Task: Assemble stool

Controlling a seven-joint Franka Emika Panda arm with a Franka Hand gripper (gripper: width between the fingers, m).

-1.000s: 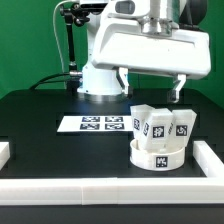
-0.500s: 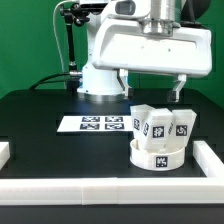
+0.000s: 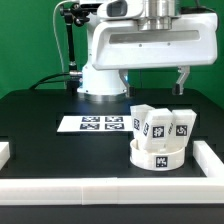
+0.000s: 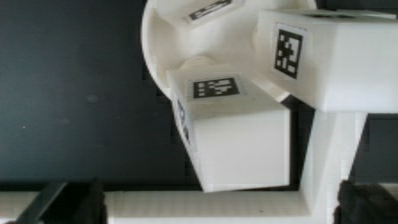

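The claw [image 3: 152,82] hangs spread wide above the stool [image 3: 158,136], nothing between its fingers [image 3: 181,78], clear air between fingertips and legs. Vs. a second ago the arm has kept its height: the fingers sit about as high in the exterior view, and the white wrist housing has turned w/ them. Opening looks unchanged.

The stool is on the black tabletop [image 3: 50,105], toward the exterior view's right, near the front border rail [image 3: 100,192] and just inside the right-hand rail [image 3: 210,155]. Seat disc [image 3: 157,156] lies flat w/ three chunky legs [image 3: 157,124] standing up out of it, tags facing the camera. It hasn't moved since the earlier frames.

The marker board [image 3: 92,124] lies flat to the exterior view's left of the stool, apart from it, same spot as before.

Wrist view: close on the legs [image 4: 240,140] and their tags, dark fingertips [image 4: 68,200] at the frame edge; blurry, so prob. not touching anything, but hard to be sure from there.
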